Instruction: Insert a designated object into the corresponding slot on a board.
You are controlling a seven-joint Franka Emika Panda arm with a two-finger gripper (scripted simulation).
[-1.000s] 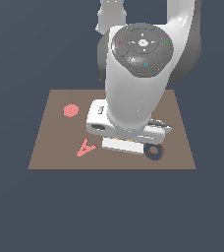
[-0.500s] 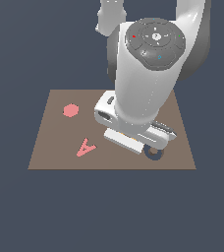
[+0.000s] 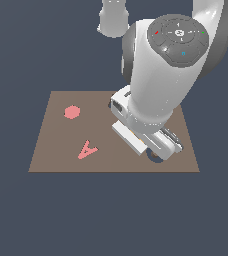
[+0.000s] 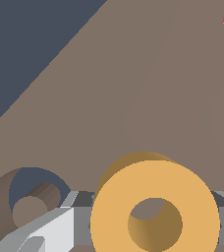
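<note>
Orange ring (image 4: 154,209) sits clamped between your gripper's (image 4: 148,224) grey fingers (image 4: 79,221), one on each side, held above the brown board (image 4: 133,98). You can see the ring-shaped slot (image 4: 28,204) just beside it, apart from the ring, with a raised centre post. In the exterior view the arm (image 3: 161,85) hides the ring; a pink hexagon (image 3: 72,112) and pink A-shape (image 3: 87,149) lie well apart toward that view's left.

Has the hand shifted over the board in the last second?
Yes. The hand has swung toward the exterior view's right, slightly farther from the board's near edge and farther from the pink hexagon.
</note>
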